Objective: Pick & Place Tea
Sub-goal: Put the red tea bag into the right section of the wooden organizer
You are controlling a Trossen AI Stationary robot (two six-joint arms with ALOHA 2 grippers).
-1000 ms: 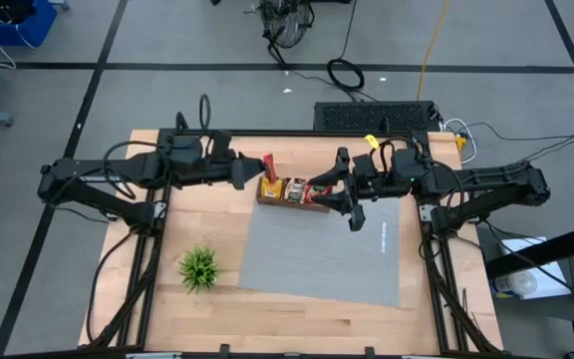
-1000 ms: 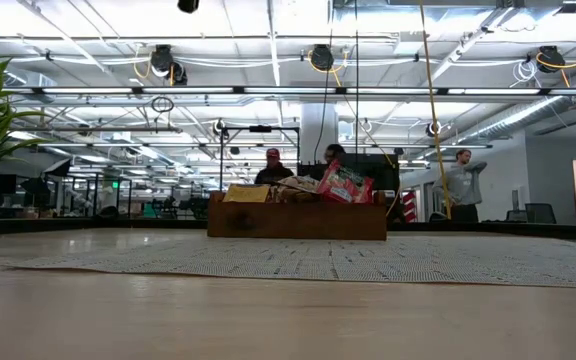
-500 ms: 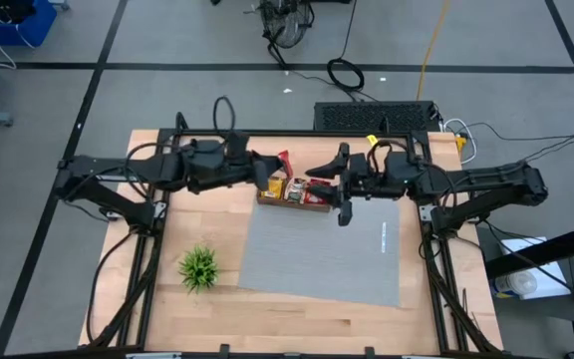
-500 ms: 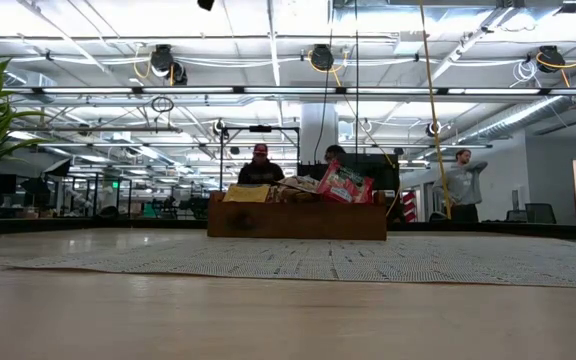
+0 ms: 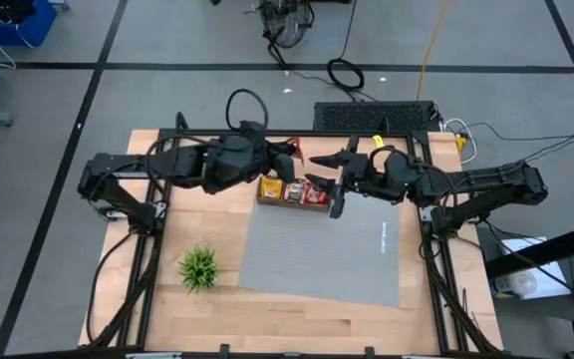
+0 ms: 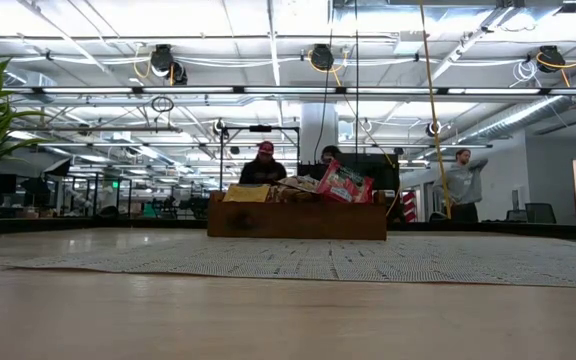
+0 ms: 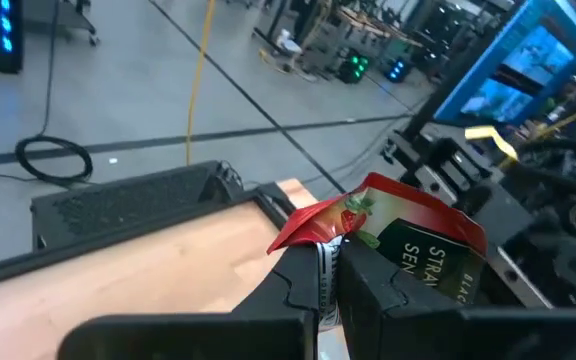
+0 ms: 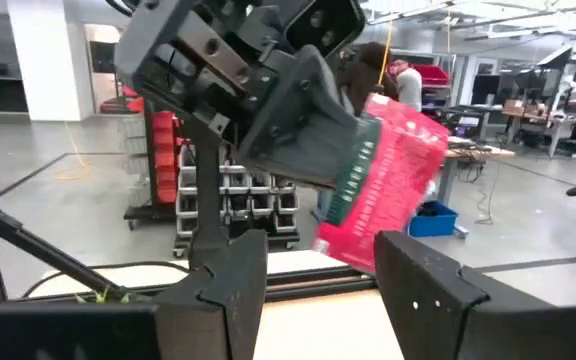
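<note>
The left gripper [image 5: 289,152] is clamped on 1 red tea packet [image 7: 388,225], holding it in the air above the far edge of the table, just beyond the wooden tray [image 5: 293,190]. In the left wrist view the packet is pinched by its lower corner and stands tilted. The right gripper [image 5: 332,179] sits facing it, near the tray's right end, its fingers [image 8: 233,280] spread apart with nothing between them; the packet appears close ahead of them in the right wrist view. The tray already holds several packets, yellow, whitish and red, standing in its compartments [image 6: 298,190]. Judged from this, placing is under way: 1 packet is lifted but not yet set down, and no loose packets show on the grey mat [image 5: 322,254].
</note>
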